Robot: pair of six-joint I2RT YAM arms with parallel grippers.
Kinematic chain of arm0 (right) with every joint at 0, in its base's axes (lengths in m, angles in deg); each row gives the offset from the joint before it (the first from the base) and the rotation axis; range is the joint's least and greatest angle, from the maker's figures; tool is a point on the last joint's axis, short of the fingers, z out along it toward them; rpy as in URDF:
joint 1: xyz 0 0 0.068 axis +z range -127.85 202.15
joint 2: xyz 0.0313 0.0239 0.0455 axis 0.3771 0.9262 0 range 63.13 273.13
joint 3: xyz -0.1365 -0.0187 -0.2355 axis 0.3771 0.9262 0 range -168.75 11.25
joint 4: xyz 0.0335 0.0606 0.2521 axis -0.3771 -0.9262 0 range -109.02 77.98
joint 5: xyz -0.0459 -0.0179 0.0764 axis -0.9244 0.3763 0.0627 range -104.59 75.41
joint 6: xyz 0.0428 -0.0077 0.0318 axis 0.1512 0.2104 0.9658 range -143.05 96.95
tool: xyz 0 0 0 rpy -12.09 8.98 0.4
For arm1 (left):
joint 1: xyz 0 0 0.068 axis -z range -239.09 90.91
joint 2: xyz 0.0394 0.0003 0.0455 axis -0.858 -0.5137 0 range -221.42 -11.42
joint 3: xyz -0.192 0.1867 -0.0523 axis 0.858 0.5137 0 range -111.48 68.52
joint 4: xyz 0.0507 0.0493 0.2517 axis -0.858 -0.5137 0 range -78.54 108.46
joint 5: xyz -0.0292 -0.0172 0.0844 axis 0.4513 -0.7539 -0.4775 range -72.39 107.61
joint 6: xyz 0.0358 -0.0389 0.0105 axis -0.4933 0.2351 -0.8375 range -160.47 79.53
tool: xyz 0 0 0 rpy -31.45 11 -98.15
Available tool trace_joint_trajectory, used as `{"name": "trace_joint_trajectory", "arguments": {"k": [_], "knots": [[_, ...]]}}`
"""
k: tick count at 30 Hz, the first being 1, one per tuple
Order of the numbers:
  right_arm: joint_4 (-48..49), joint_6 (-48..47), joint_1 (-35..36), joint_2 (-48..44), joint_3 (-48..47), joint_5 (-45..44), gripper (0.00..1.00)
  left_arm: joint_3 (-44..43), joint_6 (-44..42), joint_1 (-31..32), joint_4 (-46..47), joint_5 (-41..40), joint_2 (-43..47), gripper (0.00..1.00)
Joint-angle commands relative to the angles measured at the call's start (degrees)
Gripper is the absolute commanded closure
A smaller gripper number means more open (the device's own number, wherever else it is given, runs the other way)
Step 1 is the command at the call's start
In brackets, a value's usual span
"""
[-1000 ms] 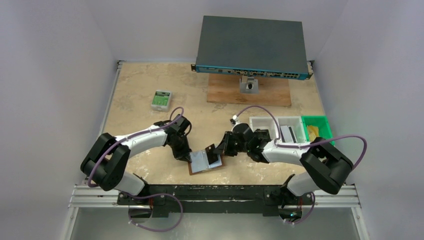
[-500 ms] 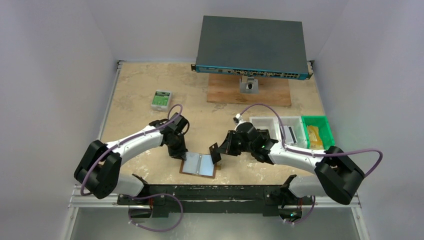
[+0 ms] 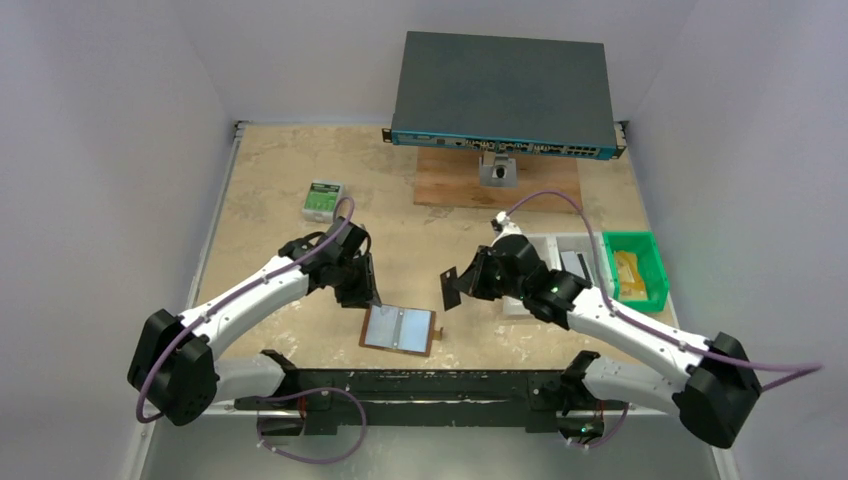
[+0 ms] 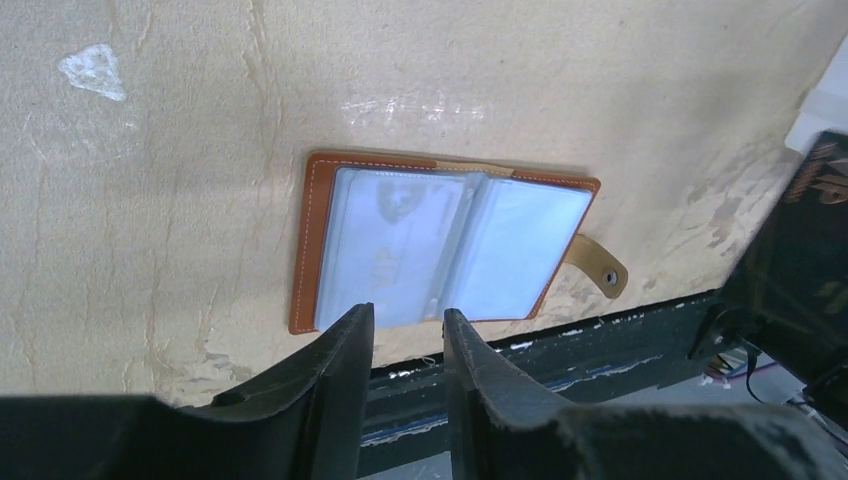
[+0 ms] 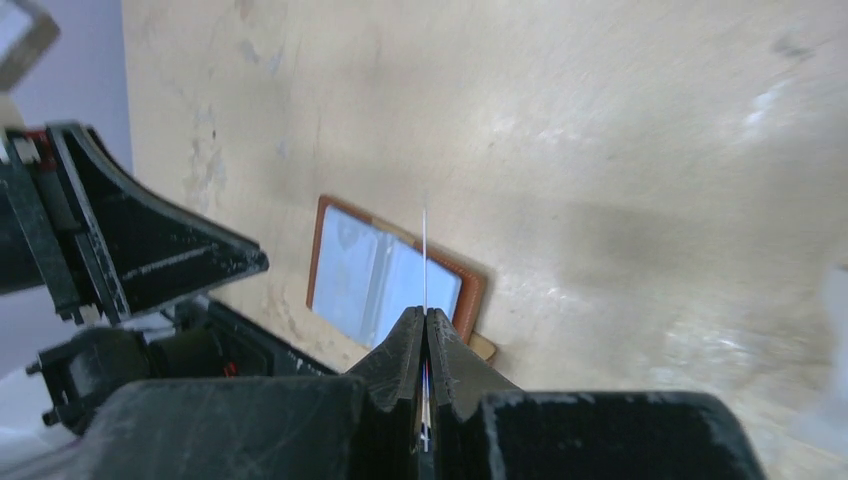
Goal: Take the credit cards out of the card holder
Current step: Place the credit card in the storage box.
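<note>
The card holder (image 3: 400, 329) lies open and flat near the table's front edge, brown leather with grey-blue pockets (image 4: 440, 250) and its snap tab (image 4: 603, 272) to one side. My left gripper (image 3: 374, 298) hovers just beyond its far left corner. Its jaws stand a little apart with nothing between them (image 4: 408, 312). My right gripper (image 3: 464, 283) is raised to the right of the holder and is shut on a dark credit card (image 3: 449, 289). In the right wrist view the card shows edge-on as a thin line (image 5: 425, 255) above the holder (image 5: 385, 275).
A small green-and-white box (image 3: 322, 200) lies at the back left. A network switch (image 3: 503, 95) stands on a wooden board (image 3: 497, 187) at the back. White bins (image 3: 570, 255) and a green bin (image 3: 634, 268) sit on the right. The black rail (image 3: 420, 385) borders the front edge.
My right gripper drew the card clear of the holder and rose to the right. My left gripper let go of the holder, opened and backed off; the holder now lies flat.
</note>
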Motion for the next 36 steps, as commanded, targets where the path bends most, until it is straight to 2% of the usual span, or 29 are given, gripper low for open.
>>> {"name": "trace_joint_trajectory", "arguments": {"k": [1, 6, 14, 30, 34, 36], "knots": [[-15.89, -3.36, -2.70, -7.14, -6.82, -11.99, 1.00, -2.47, -1.85, -0.20, -1.02, 1.72, 2.86, 0.67], [-28.98, -4.53, -6.23, -9.57, -12.37, -23.90, 1.00, -4.00, -3.45, -0.19, -1.83, 2.64, 3.31, 0.63], [-39.46, -4.57, -10.07, -6.27, -16.85, -37.02, 1.00, -5.55, -4.74, -0.17, -2.78, 3.59, 3.09, 0.63], [-35.41, -9.22, -13.39, 14.07, -19.87, -40.41, 1.00, -4.97, -4.43, -0.19, -3.91, 3.11, 5.11, 0.63], [-33.85, -9.69, -13.41, 16.65, -20.13, -39.71, 1.00, -4.69, -4.25, -0.13, -4.03, 2.93, 5.40, 0.63], [-32.66, -10.49, -13.41, 17.18, -20.13, -38.50, 0.92, -4.57, -4.17, -0.14, -4.14, 2.76, 5.44, 0.63]]}}
